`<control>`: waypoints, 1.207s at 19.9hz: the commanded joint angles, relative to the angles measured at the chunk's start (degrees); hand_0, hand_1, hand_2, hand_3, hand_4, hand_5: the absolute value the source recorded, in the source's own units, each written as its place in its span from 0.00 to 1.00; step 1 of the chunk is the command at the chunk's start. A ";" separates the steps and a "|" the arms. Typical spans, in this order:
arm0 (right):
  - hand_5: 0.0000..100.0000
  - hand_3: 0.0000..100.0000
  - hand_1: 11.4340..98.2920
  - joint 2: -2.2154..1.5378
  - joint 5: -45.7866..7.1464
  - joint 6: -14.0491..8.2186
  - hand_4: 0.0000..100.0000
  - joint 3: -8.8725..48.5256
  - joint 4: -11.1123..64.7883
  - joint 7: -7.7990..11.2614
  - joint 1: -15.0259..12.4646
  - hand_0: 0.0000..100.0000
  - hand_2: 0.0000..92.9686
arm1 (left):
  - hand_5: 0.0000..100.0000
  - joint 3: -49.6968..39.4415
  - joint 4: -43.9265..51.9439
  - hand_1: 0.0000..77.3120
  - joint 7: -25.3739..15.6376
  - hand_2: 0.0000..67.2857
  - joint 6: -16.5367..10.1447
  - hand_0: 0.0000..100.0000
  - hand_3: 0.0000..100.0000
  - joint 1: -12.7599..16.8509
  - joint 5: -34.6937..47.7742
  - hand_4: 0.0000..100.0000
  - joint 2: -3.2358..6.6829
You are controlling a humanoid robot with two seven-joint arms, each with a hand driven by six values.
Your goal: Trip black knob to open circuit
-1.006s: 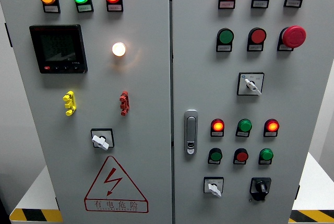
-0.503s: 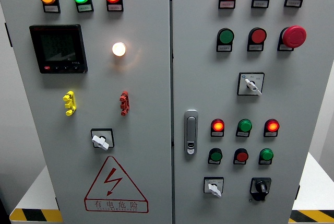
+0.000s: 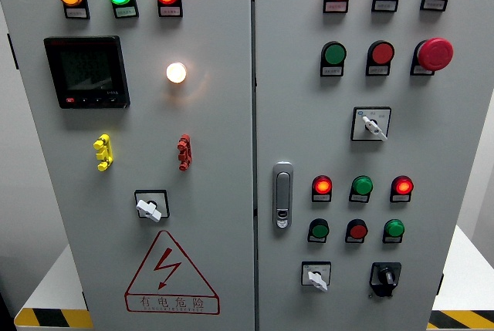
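One black knob [image 3: 384, 276] sits low on the right door [image 3: 455, 146].

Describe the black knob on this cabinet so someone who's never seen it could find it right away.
Start at the right-hand door of the grey cabinet and drop to its bottom row, below the two rows of small round lights and buttons. Two rotary switches sit there: the black knob is the right-hand one. Its neighbour to the left, the white-handled switch, has a pale lever on a white plate, whereas this one is black all over.

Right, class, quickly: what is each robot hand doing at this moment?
Left hand: not in view.
Right hand: not in view.
The black knob at the panel's lower right has no hand on it.
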 commanded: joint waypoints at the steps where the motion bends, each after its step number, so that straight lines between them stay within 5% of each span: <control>1: 0.12 0.07 0.28 0.01 -2.88 1.02 0.01 3.58 -0.33 -0.09 0.06 0.80 0.01 | 0.09 0.00 0.00 0.00 0.00 0.29 0.00 0.00 0.26 0.07 0.00 0.10 0.00; 8: 0.12 0.07 0.28 0.09 -2.44 1.55 0.01 4.02 -1.83 0.35 -0.02 0.80 0.01 | 0.09 0.00 0.00 0.00 0.00 0.29 0.00 0.00 0.26 -0.01 0.00 0.10 0.00; 12: 0.12 0.07 0.27 -0.17 -5.85 3.66 0.01 10.68 -2.09 0.35 0.15 0.80 0.01 | 0.09 0.00 0.00 0.00 0.00 0.29 0.00 0.00 0.26 -0.01 0.00 0.10 0.00; 16: 0.11 0.07 0.27 0.01 -9.03 4.27 0.00 13.77 -2.27 0.35 0.59 0.79 0.00 | 0.09 0.00 0.00 0.00 0.00 0.29 0.00 0.00 0.26 -0.01 0.00 0.10 0.00; 18: 0.11 0.07 0.27 0.01 -12.70 4.27 0.00 19.98 -2.18 0.35 0.94 0.79 0.00 | 0.09 0.00 0.00 0.00 0.00 0.29 0.00 0.00 0.26 -0.01 0.00 0.10 0.00; 24: 0.12 0.07 0.28 0.09 -36.34 5.59 0.01 49.16 -0.34 1.05 3.14 0.79 0.00 | 0.09 0.00 0.00 0.00 0.00 0.29 0.00 0.00 0.26 -0.01 0.00 0.10 0.00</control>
